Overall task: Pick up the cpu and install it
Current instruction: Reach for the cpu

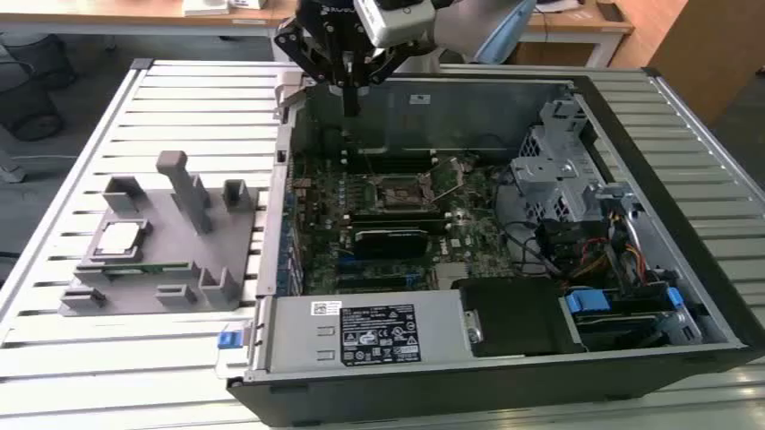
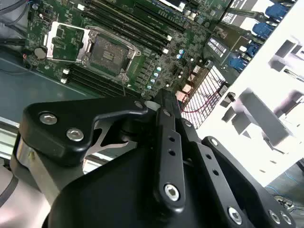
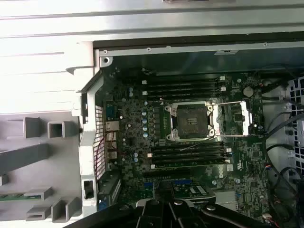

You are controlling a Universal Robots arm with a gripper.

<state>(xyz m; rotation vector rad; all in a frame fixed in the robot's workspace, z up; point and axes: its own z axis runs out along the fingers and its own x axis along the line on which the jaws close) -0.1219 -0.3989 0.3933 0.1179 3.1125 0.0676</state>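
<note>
Cpu (image 1: 120, 237) well apart from pincer (image 1: 350, 107)

An open computer case (image 1: 478, 387) lies on the worktop (image 1: 96, 358), with the motherboard (image 1: 478, 235) flat inside it and the socket (image 1: 404, 190) near the board's middle. To the exterior view's left of the case, a holder (image 1: 179, 269) stands on the worktop. The cpu (image 1: 120, 237) rests on it, with a memory stick (image 1: 143, 266) just nearer the camera. The hand (image 1: 350, 107) hangs over the motherboard.

arm (image 1: 474, 30) reaching down from above, wrist vertical, jaws pointing straight down, pressed together, empty
</note>
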